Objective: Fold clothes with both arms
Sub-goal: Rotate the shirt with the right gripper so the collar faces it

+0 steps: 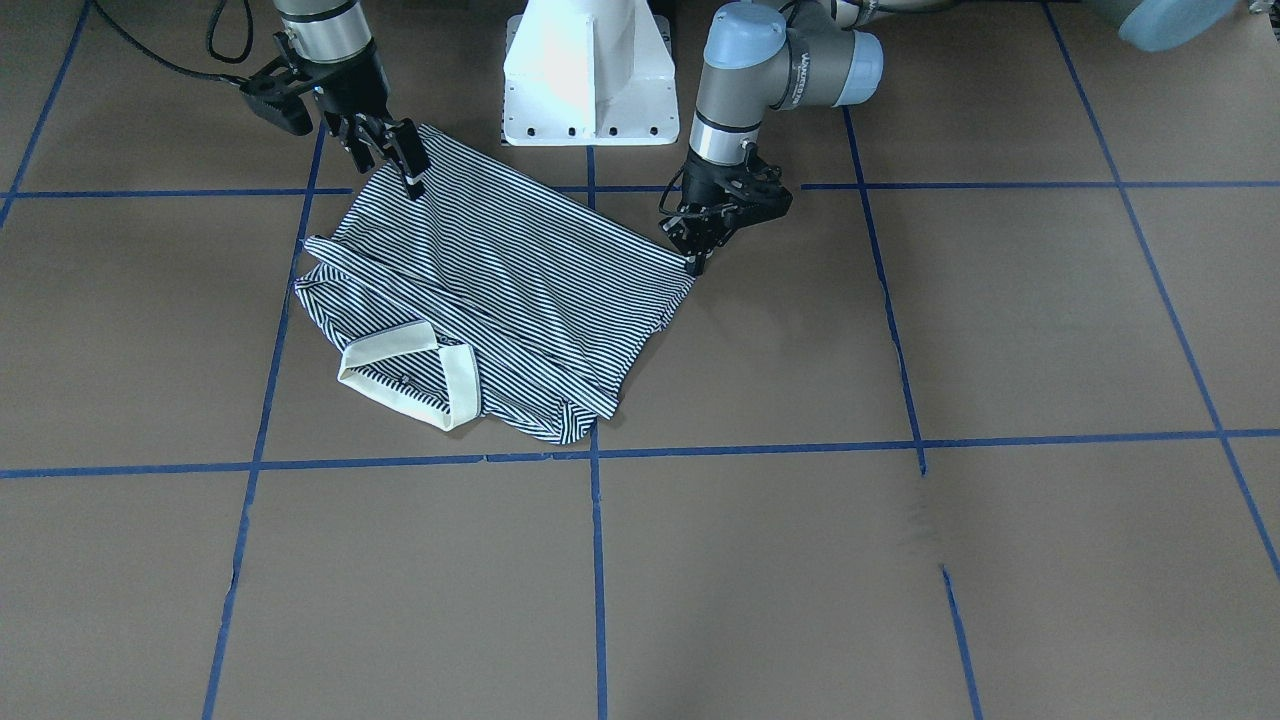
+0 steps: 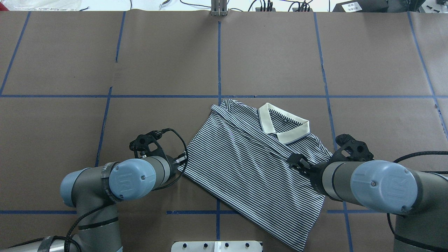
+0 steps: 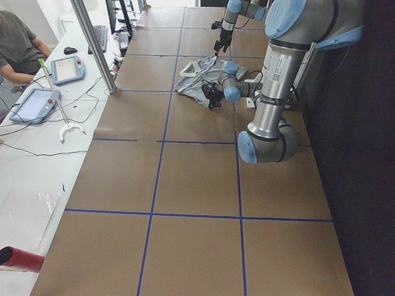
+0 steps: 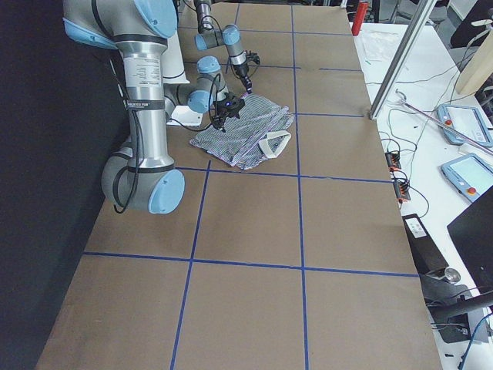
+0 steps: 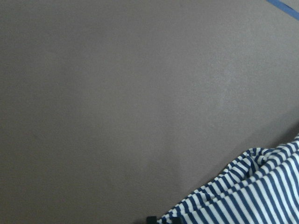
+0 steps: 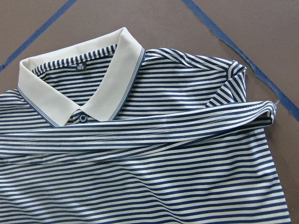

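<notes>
**A:** Start with the left end effector [image 1: 697, 255], the black one right of centre in the front-facing view. What is it doing?

**B:** Its tips point down and touch one hem corner of the short-sleeved polo shirt with thin navy-and-white stripes [image 1: 500, 290]. The fingers look drawn close together, but I cannot tell whether cloth is pinched between them. Its wrist view shows only a bunched striped edge at the lower right of the frame.

**A:** And the right end effector [image 1: 400, 165]?

**B:** It is at the upper left of the front-facing view, hovering over the shirt's side edge. That puts it near the corner closest to the white pedestal base [image 1: 585, 70]. It is wide open and has hold of nothing.

**A:** So where does the shirt lie from them?

**B:** It lies flat on the brown paper-covered bench [image 1: 900, 550], skewed against the blue tape grid [image 1: 595, 560]. Only the left end effector sits at an end of the hem edge. From there the long axis runs down and leftward in the frame to the plain cream collar [image 1: 455, 375]. One striped sleeve [image 6: 187, 126] is folded across the chest.

**A:** Which arm is nearer?

**B:** The left is nearer. The left is right on its corner and the right is well above the side. My guess is that the coming move has the left alone drag its corner and turn the shirt, while the right stays put.
</notes>
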### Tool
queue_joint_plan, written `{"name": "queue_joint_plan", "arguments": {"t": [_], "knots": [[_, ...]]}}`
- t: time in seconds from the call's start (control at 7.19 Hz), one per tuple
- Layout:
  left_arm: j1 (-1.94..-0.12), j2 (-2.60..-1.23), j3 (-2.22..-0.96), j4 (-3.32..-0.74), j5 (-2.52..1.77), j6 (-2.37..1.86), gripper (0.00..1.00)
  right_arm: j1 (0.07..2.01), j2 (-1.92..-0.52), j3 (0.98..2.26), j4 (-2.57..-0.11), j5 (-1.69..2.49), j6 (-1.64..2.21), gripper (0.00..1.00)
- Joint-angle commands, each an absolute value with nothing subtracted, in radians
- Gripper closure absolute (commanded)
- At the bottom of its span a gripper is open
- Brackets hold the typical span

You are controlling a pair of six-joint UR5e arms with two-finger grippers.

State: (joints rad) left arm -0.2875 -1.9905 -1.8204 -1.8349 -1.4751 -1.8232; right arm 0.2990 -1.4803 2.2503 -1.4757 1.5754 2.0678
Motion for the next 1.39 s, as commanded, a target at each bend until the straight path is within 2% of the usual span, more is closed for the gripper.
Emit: {"name": "queue_joint_plan", "arguments": {"t": [0.0,0.14,0.42,0.56,0.83,0.97,1.11,1.25], "knots": [[-0.331,-1.980,-1.917,-1.764,-1.476,-1.685,1.00,0.299,-1.480,2.252,-1.476,1.575,2.068,0.00],[-0.388,-1.970,-1.914,-1.766,-1.476,-1.583,1.00,0.299,-1.480,2.250,-1.474,1.572,2.068,0.00],[-0.528,-2.002,-1.780,-1.851,-1.477,-1.511,1.00,0.305,-1.470,2.255,-1.470,1.543,2.068,0.00],[-0.582,-2.041,-1.664,-1.975,-1.480,-1.456,1.00,0.307,-1.463,2.255,-1.468,1.542,2.068,0.00],[-0.696,-2.280,-1.310,-2.086,-1.485,-1.451,1.00,0.316,-1.463,2.260,-1.466,1.542,2.069,0.00],[-0.731,-2.346,-1.176,-2.167,-1.488,-1.425,1.00,0.318,-1.460,2.261,-1.465,1.543,2.069,0.00],[-0.744,-2.358,-1.104,-2.222,-1.496,-1.401,0.88,0.319,-1.435,2.260,-1.465,1.542,2.069,0.00],[-0.749,-2.358,-1.106,-2.230,-1.497,-1.393,0.47,0.319,-1.396,2.252,-1.465,1.536,2.071,0.00]]}}
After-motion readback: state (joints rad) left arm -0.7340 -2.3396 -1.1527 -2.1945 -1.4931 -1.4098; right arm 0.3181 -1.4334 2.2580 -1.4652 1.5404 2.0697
